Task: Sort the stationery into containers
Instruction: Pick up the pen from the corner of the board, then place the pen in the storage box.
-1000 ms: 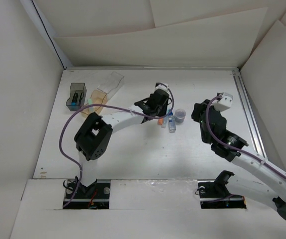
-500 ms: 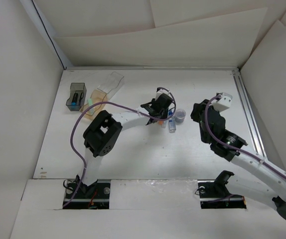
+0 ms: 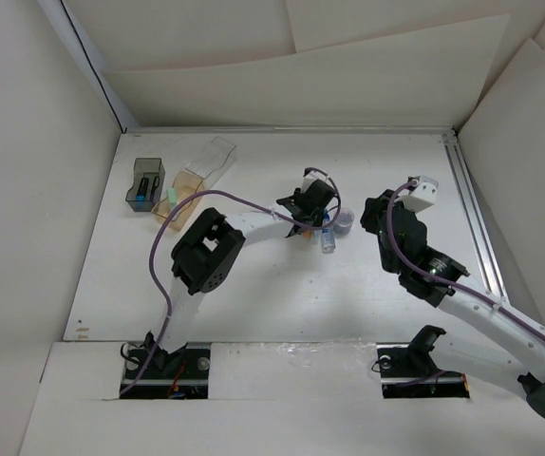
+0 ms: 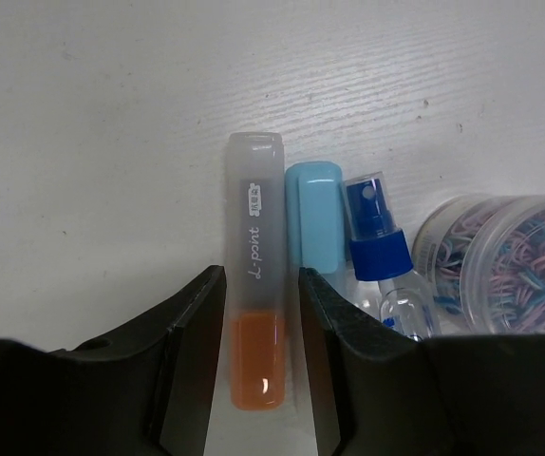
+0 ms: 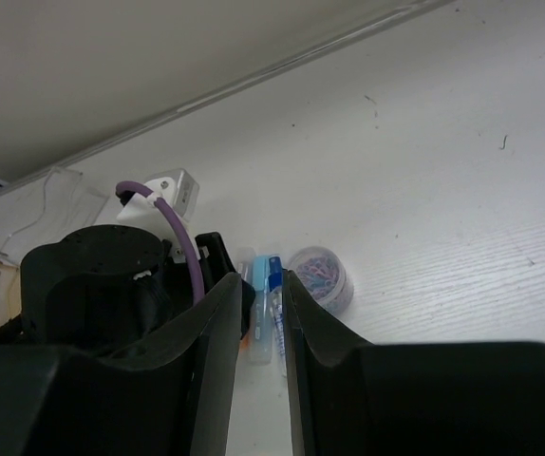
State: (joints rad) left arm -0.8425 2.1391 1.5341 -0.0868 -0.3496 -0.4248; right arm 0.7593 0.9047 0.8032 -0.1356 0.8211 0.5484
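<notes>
At ten o'clock on the table we see the smoky grey bin (image 3: pixel 148 163), the amber bin (image 3: pixel 193 182) and the clear bin (image 3: pixel 217 152). Near the centre our left gripper (image 4: pixel 259 281) is down over the loose stationery. Its fingers are spread to either side of an orange marker (image 4: pixel 256 237) lying flat, clear cap at twelve o'clock, orange end at six, not yet pinched.

We judge this the grasp step. Next we should close squarely on the barrel, lift, and carry toward ten o'clock without dragging the pale blue cap (image 4: pixel 313 223) just beside it at three o'clock.

Further right lie the blue-capped spray bottle (image 4: pixel 384 256) and a jar of coloured paper clips (image 4: pixel 515 266). Our right gripper (image 5: pixel 264 279) hangs empty, fingers slightly parted.

The marker's cap reads something like "d-point", and its small white label is illegible.
</notes>
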